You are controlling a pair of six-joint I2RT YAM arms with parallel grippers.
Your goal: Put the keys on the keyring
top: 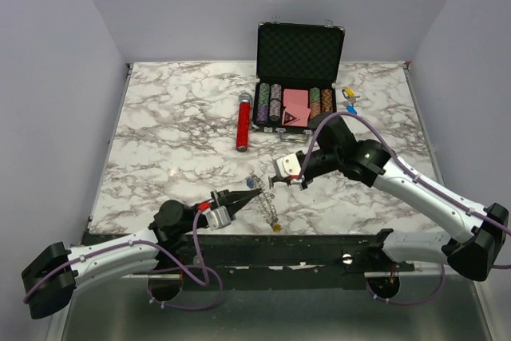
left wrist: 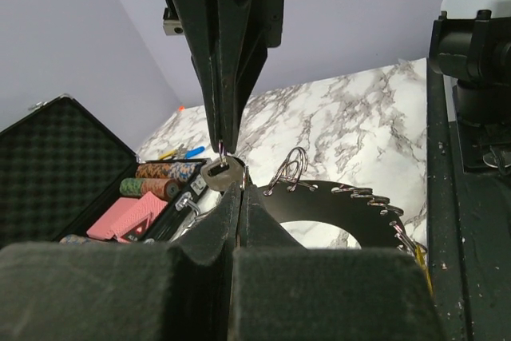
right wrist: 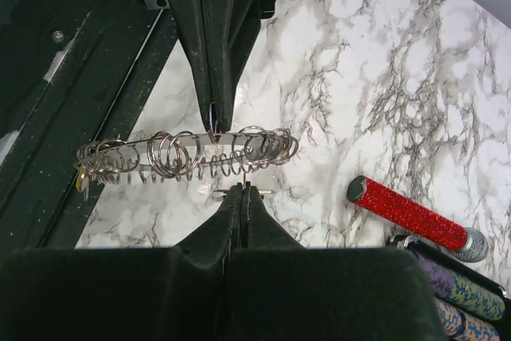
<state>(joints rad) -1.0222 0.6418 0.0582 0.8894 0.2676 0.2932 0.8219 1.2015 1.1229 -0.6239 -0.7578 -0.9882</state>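
Top external view: holds the keyring pinched in the closed left gripper (top: 255, 192), ready to thread. Finds the keyring (top: 270, 209) hanging in the air, at 5 o'clock from that gripper. Has the right gripper (top: 272, 184) shut tight at its 12 o'clock; it grips a small silver key.

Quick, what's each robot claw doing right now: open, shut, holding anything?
Left gripper: closed, pinching the keyring.
Right gripper: closed, pinching a small key.
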